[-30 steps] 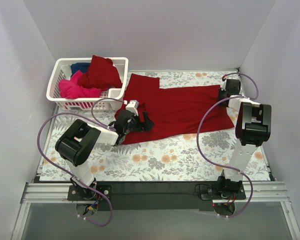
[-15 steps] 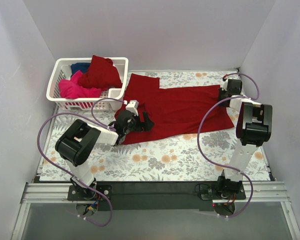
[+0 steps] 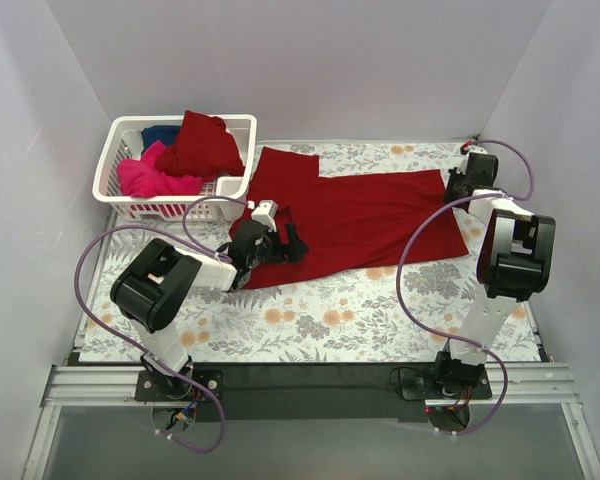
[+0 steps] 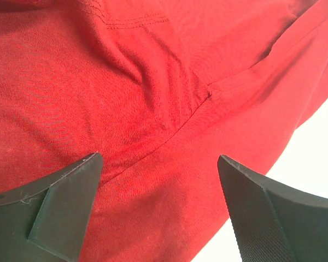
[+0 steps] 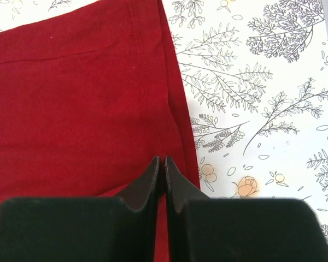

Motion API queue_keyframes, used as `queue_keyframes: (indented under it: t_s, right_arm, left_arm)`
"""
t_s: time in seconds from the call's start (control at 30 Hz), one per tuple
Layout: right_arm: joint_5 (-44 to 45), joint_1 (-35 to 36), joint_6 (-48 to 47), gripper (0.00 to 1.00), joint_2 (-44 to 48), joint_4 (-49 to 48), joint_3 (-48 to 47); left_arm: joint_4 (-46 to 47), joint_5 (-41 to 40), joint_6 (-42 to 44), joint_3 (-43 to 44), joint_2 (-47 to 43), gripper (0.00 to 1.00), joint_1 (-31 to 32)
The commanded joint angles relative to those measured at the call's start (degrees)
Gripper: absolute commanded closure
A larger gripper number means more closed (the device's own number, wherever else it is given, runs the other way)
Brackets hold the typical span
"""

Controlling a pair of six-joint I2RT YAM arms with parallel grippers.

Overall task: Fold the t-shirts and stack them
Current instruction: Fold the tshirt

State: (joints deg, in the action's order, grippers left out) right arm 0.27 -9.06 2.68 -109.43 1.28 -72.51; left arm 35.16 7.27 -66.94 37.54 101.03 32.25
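Dark red t-shirt (image 3: 365, 220) spread flat, rumpled — second dark red (image 3: 200, 143), pink (image 3: 145, 177), blue (image 3: 162, 133) heaped together.

High rear view and close wrist views share the t-shirt (image 3: 370, 215)

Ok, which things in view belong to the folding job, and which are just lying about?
Job:
spread dark red t-shirt
bunched dark red t-shirt
hot pink t-shirt
dark blue t-shirt

Lying about:
white basket, which holds the last three shirts
floral table cover
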Motion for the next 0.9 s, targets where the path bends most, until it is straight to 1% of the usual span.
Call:
queue_keyframes:
  t_s: [0.0, 0.27, 0.4, 0.6, 0.63, 0.67, 0.73, 0.77, 0.87]
  right_arm:
    - [1.1, -0.6, 0.8, 0.99, 1.6, -2.5, -0.4]
    - [2.5, -1.3, 0.8, 0.99, 0.2, -2.5, -0.6]
    - [2.0, -1.3, 0.6, 0.99, -0.7, -2.6, -0.7]
    - [0.2, -1.2, 0.6, 0.99, -1.4, -2.8, -0.7]
    - [0.2, -1.2, 0.6, 0.99, -1.5, -2.8, -0.7]
    - [0.2, -1.3, 0.6, 0.99, -1.6, -2.8, -0.8]
    - [-1.9, -1.2, 0.6, 0.99, -1.8, -2.9, -1.0]
    - [-2.0, -1.2, 0.6, 0.99, -1.9, -2.9, -1.0]
    - [-2.9, -1.3, 0.7, 0.99, -2.2, -2.9, -1.0]
  left_arm:
    - [-7.7, -1.6, -0.3, -2.0, 0.4, 0.2, 0.3]
    - [-9.0, -4.1, -0.3, -0.8, 0.1, 0.2, 0.3]
    - [-9.1, -4.4, 0.1, 2.7, 0.0, 0.2, 0.3]
    - [-9.6, -6.5, 3.2, 11.6, 1.6, 0.2, 0.7]
    - [-9.8, -6.6, 3.8, 12.7, 2.8, 0.2, 0.8]
    - [-10.3, -8.6, 4.5, 15.7, 3.5, 0.2, 1.0]
    - [-11.7, -9.6, 6.7, 19.1, 6.3, 0.2, 1.6]
    - [-13.1, -10.2, 7.5, 22.5, 7.3, 0.2, 1.9]
    - [-15.0, -12.7, 10.2, 26.3, 11.2, 0.21, 2.9]
